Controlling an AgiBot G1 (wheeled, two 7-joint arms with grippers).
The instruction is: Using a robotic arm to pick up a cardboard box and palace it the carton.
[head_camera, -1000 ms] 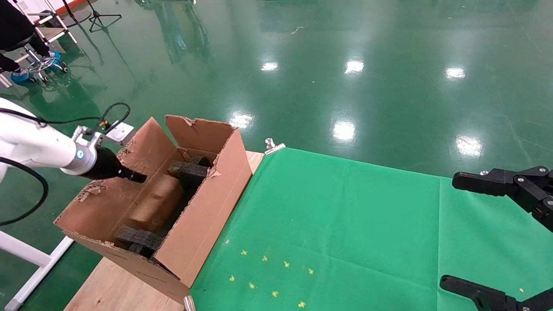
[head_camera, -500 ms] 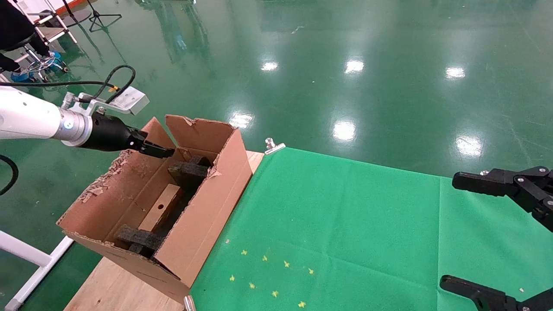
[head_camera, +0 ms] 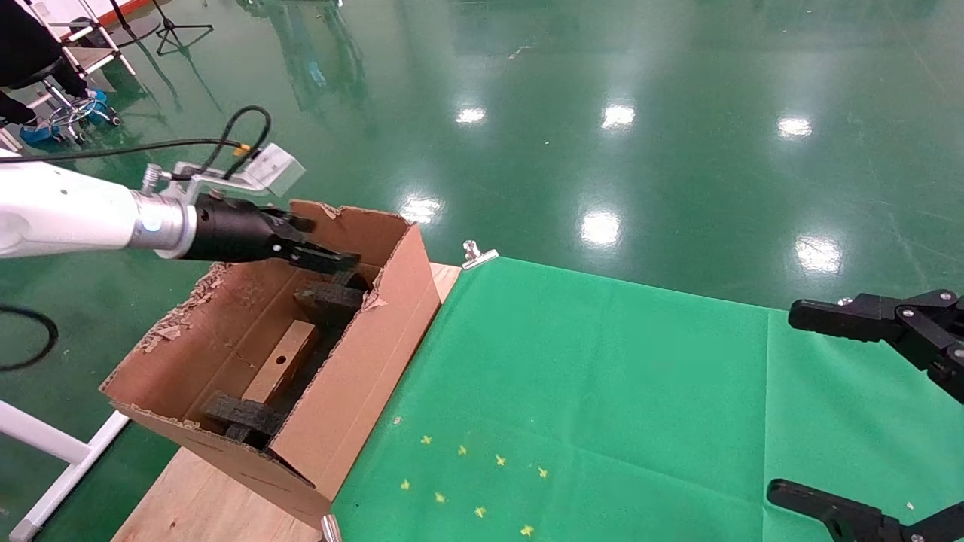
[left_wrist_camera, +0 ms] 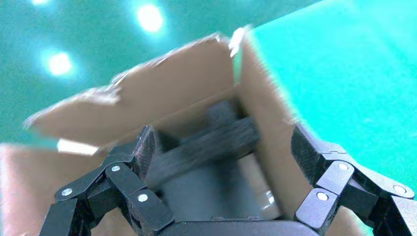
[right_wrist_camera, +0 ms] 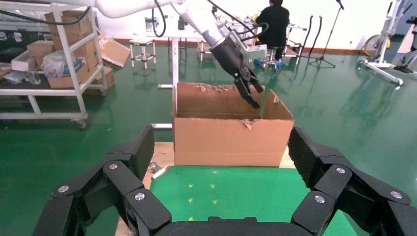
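The cardboard box [head_camera: 282, 363] is seen lying inside the carton [head_camera: 361, 361], between the black foam blocks [head_camera: 327, 295] at the far end and those at the near end, so the placing is judged done; only the retreat of the robotic arm [head_camera: 83, 218] appears left. The left gripper [head_camera: 331, 261] is held over the carton's far end, jaws spread and empty. The right gripper [head_camera: 851, 414] is parked at the right over the green cloth [head_camera: 602, 391], jaws wide apart. No legible writing or brand is seen.

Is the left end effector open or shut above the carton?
Open. The left end effector shows its fingers spread with nothing between them, over the carton.
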